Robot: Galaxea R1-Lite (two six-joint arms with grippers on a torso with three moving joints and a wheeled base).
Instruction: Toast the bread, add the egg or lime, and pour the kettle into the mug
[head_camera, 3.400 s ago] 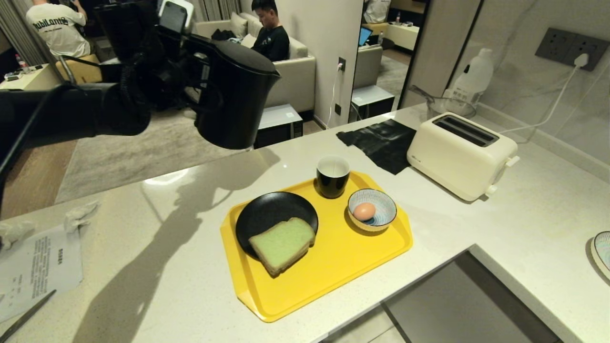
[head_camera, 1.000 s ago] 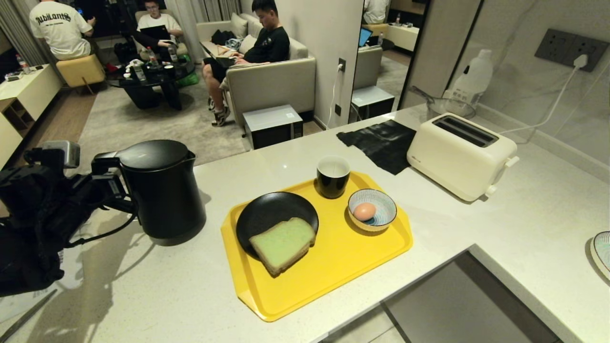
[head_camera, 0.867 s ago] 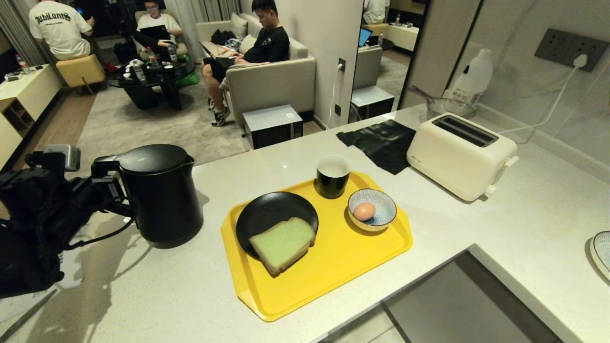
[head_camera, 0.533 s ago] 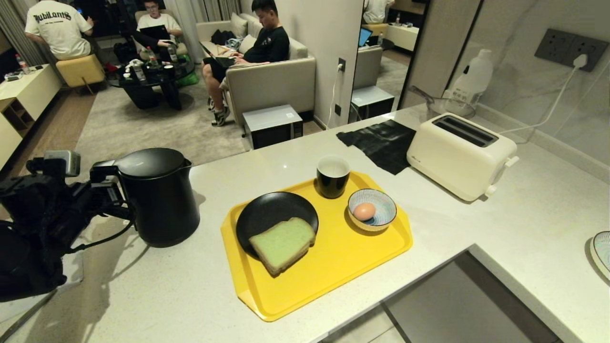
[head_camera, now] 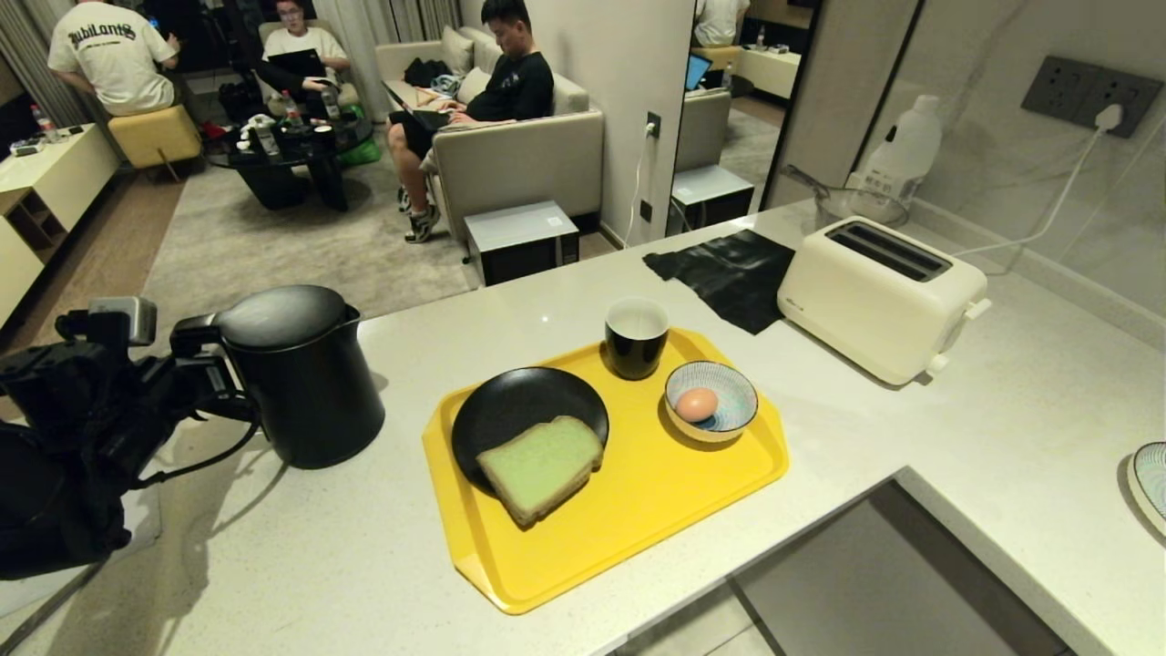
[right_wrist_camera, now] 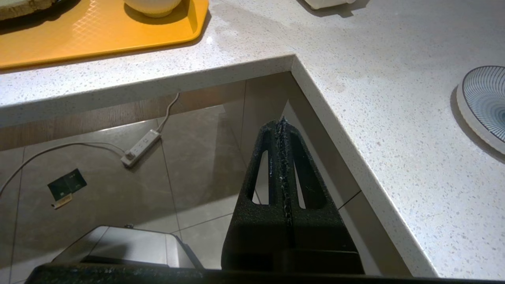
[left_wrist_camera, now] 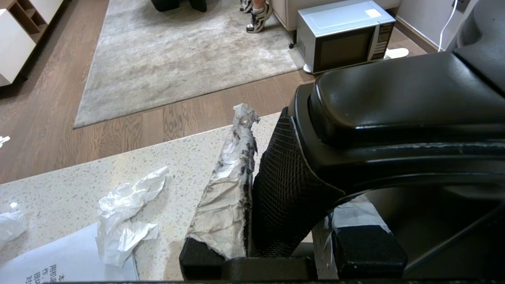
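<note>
The black kettle [head_camera: 301, 378] stands upright at the counter's left, beside the yellow tray [head_camera: 638, 515]. My left gripper [head_camera: 202, 363] is shut on the kettle's handle [left_wrist_camera: 290, 177], with one tape-wrapped finger [left_wrist_camera: 230, 185] pressed against it. On the tray, the pale green bread [head_camera: 539, 466] lies on a black plate [head_camera: 510, 405]. The black mug [head_camera: 636, 339] is behind it, and the egg [head_camera: 697, 404] sits in a striped bowl [head_camera: 729, 421]. No lime shows. My right gripper [right_wrist_camera: 281, 120] hangs shut and empty below the counter edge, over the floor.
A cream toaster [head_camera: 882, 296] stands right of the tray, with a black cloth [head_camera: 729, 269] behind the tray. A striped plate [head_camera: 1150, 483] lies at the far right. Crumpled paper [left_wrist_camera: 126, 213] and a printed sheet [left_wrist_camera: 67, 264] lie near the kettle. People sit in the room beyond.
My left gripper has brought the kettle down from high at the back left to the counter. Over the last second it sank a little more. The right arm stayed still.
</note>
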